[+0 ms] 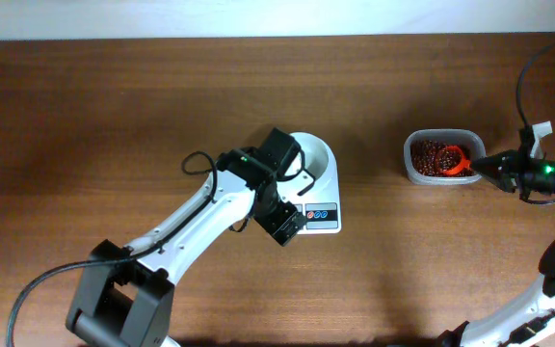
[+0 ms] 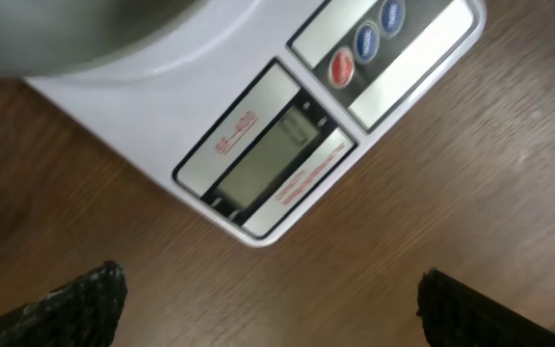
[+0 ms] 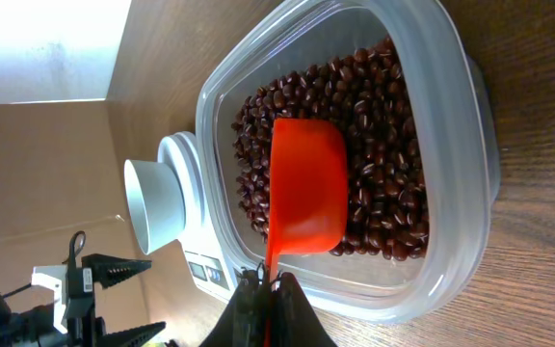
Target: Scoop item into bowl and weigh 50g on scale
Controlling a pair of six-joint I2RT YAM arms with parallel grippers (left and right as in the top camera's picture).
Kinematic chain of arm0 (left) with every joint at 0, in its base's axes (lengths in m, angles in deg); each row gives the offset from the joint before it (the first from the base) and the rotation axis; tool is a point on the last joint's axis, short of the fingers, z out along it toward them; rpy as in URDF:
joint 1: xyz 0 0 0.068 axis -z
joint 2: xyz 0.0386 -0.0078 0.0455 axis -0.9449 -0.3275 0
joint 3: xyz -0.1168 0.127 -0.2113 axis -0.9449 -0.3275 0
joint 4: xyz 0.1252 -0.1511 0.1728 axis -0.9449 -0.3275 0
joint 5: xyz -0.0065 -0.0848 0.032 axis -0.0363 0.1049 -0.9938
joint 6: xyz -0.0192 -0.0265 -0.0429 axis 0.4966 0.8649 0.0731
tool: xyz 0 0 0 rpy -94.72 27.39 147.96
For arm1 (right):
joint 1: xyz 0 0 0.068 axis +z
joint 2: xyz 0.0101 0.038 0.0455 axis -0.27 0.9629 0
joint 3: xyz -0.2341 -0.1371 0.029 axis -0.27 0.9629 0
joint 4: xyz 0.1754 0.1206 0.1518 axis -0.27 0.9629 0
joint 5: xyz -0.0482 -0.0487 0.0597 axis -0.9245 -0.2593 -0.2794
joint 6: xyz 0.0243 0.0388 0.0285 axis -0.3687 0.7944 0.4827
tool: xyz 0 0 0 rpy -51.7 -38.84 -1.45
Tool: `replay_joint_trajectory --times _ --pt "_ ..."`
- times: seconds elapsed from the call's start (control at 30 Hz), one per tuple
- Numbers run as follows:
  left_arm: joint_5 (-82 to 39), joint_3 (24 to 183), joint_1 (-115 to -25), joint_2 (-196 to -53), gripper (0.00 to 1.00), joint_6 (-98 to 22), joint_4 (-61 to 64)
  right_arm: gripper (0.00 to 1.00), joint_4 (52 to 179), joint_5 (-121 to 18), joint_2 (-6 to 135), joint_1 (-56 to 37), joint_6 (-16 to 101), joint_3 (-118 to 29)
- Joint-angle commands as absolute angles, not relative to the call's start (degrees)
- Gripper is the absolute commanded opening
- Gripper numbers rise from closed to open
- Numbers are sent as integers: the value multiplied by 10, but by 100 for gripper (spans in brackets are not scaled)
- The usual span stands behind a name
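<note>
The white bowl point(image 1: 313, 154) stands on the white scale point(image 1: 328, 198), whose display and buttons show in the left wrist view point(image 2: 287, 145). The bowl also shows in the right wrist view point(image 3: 154, 202). The dark reddish-brown beans point(image 1: 432, 154) lie in a clear plastic tub point(image 1: 414, 172) at the right. My right gripper point(image 1: 489, 166) is shut on the handle of an orange scoop point(image 3: 306, 183), whose cup rests on the beans point(image 3: 383, 125) in the tub point(image 3: 451, 135). My left gripper point(image 1: 282, 224) is open and empty just in front of the scale, over bare wood point(image 2: 268, 308).
The table's far edge meets a pale wall at the top of the overhead view. A black cable point(image 1: 538, 58) loops above the right arm. The left arm point(image 1: 191, 222) reaches diagonally from the front edge.
</note>
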State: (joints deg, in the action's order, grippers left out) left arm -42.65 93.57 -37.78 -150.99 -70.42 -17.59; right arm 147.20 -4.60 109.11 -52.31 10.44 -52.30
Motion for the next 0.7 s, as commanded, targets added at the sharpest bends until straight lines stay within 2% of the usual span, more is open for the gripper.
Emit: replay_joint_trajectory --times 0.0,0.3,0.67 --pt "-444 931 -376 -1491 99 -733 -179 4 1470 -51 1094 -520 100 -521" --pt "-443 930 -376 -1423 99 -815 -185 4 1470 -51 1094 -520 100 -521" --pt "-441 902 -376 -1424 99 -815 -169 4 1475 -50 1094 -520 100 -521"
